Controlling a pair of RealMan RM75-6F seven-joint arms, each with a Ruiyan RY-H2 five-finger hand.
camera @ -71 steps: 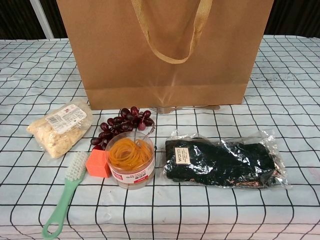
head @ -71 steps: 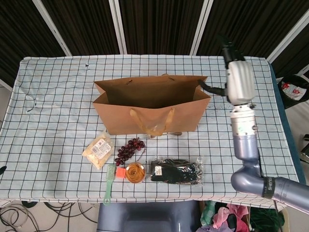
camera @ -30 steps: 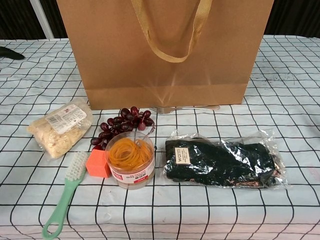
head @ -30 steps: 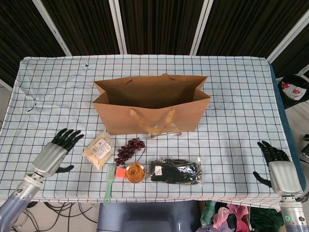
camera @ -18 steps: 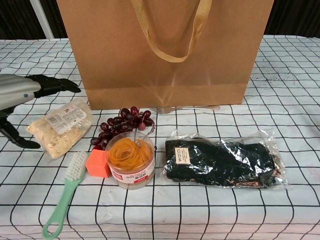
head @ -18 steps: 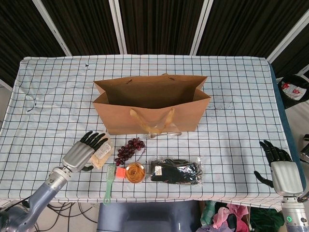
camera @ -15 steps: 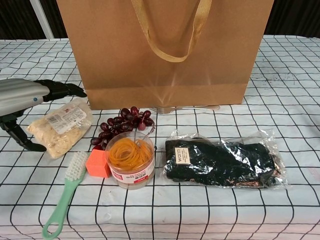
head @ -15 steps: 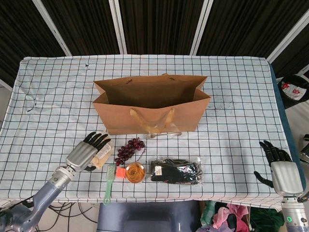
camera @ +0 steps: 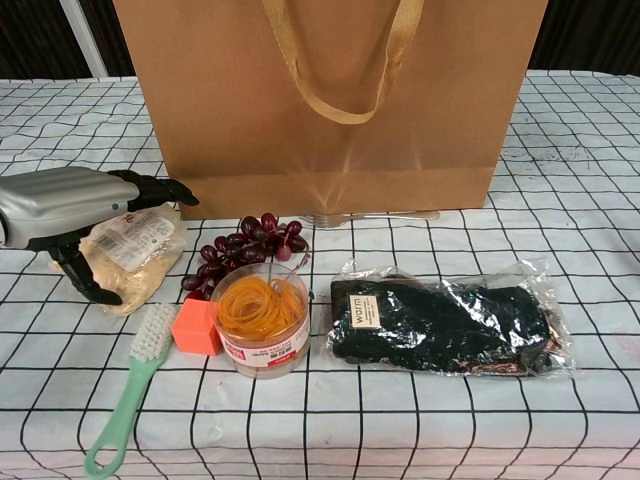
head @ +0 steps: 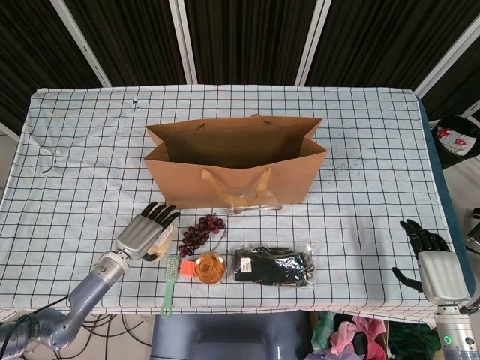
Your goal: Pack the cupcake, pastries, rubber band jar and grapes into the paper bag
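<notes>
With fingers spread and holding nothing, the left hand (camera: 75,210) hovered over the bagged pastries (camera: 135,255) at the frame's left, apparently poised to grasp them for the paper bag (head: 236,169) above.

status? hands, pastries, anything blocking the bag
Left hand open, over the pastry packet, no grip. Right hand open, far side, idle. Paper bag upright, mouth open; fork at its base, not blocking.

Your left hand (head: 147,231) covers most of the pastry packet (camera: 135,258), the chest view crops the paper bag (camera: 330,100) at its top, and the bag's inside is only partly seen.
</notes>
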